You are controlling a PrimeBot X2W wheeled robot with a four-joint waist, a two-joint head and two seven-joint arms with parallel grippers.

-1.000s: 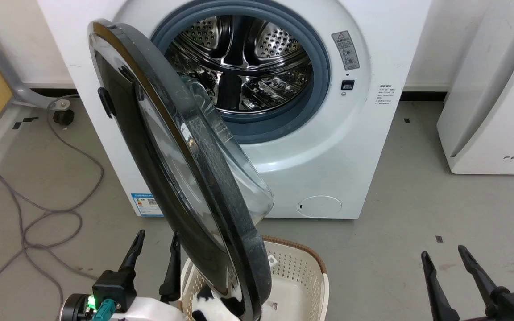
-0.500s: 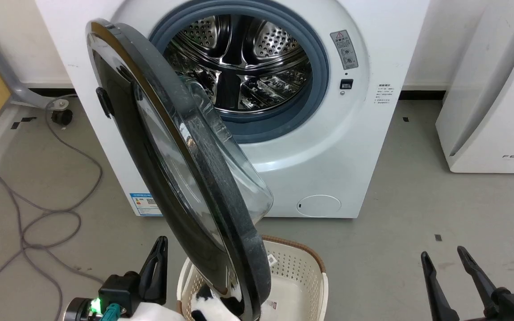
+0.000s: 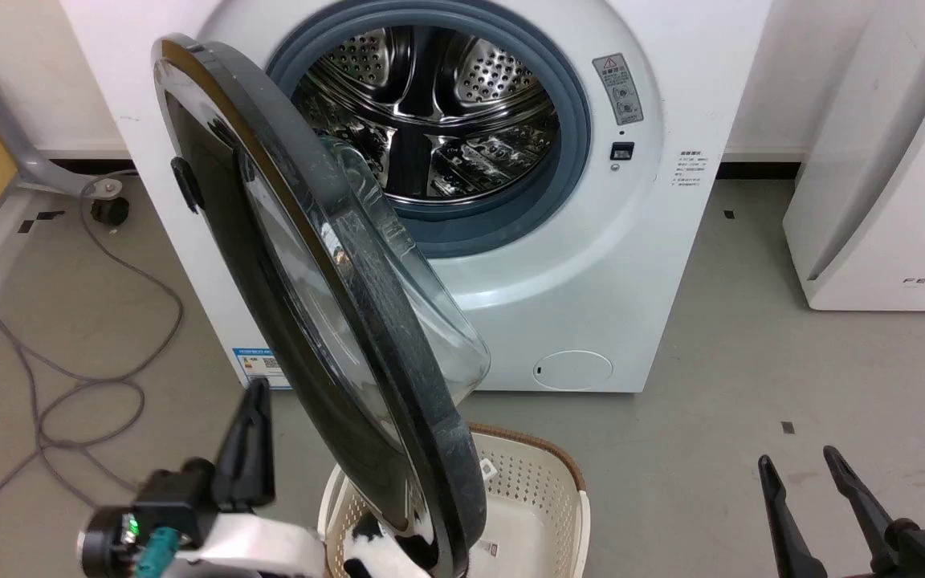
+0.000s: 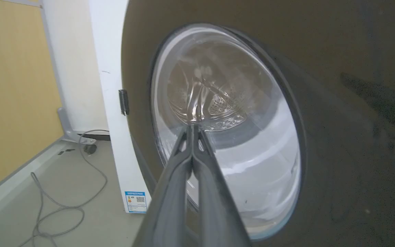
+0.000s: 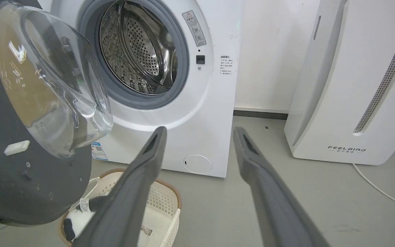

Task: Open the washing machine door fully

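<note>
Two white appliances stand on the grey floor (image 3: 751, 361). One is the white front-loading washing machine (image 3: 591, 265) with its steel perforated drum (image 3: 430, 104) and grey rubber gasket (image 3: 503, 226). The other, at the floor's right edge, is a taller white plastic cabinet marked FEELBIRD (image 3: 888, 160), cut off by the frame.

The large round glossy black washing machine door (image 3: 213, 241) hangs on the machine's left side, swung out roughly halfway. Its edge faces the head camera and its clear glass bowl window (image 3: 430, 313) bulges toward the drum. The door's lower rim covers the left part of a cream perforated plastic laundry basket with a brown rim (image 3: 543, 474), which sits on the floor before the machine. In the basket lies a black-and-white soft thing (image 5: 77, 216), half hidden and too little shown to name.

A thin grey cable (image 3: 181, 307) loops over the floor's left side.

The left gripper (image 3: 256, 393) stands just beside the door's black outer face, its fingers pressed together with nothing between them. In its wrist view they point at the glass, and whether they touch it cannot be told. The right gripper (image 3: 797, 457) hangs at the lower right, well apart from the door, its fingers spread and empty.
</note>
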